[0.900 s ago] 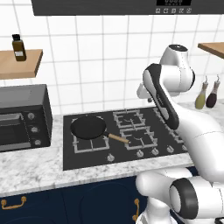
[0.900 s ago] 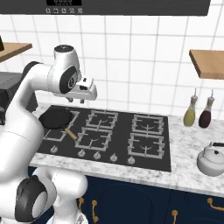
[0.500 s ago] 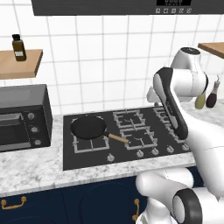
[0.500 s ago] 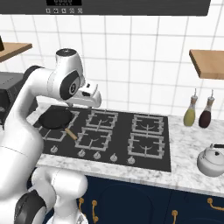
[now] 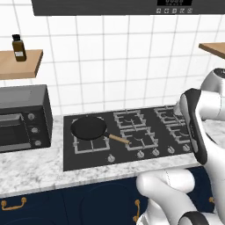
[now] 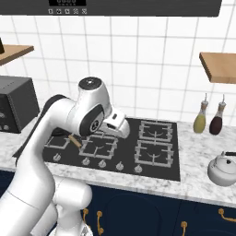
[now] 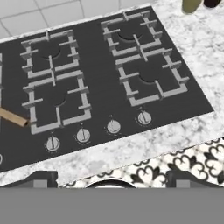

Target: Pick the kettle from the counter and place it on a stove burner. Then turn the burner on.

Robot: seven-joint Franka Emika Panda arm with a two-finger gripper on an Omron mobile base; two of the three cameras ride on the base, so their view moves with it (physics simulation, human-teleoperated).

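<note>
White marble surface (image 6: 198,152) carries the kettle (image 6: 223,169), right of the stove, well apart from the end effector (image 6: 120,130). Jaws spread wide, empty, above the front-centre stove burner (image 6: 98,145). Step: approach. Next: swing right past the stove, descend on the kettle handle.

no legible text, range hood display (image 5: 174,2) digits too blurred to read

A: The kettle (image 6: 223,169) looks like polished silver-white metal; the surface (image 6: 203,152) is grey-veined white stone.

B: The burner grates (image 7: 146,70) are matt grey metal, the pan handle (image 5: 118,139) is wood.
</note>
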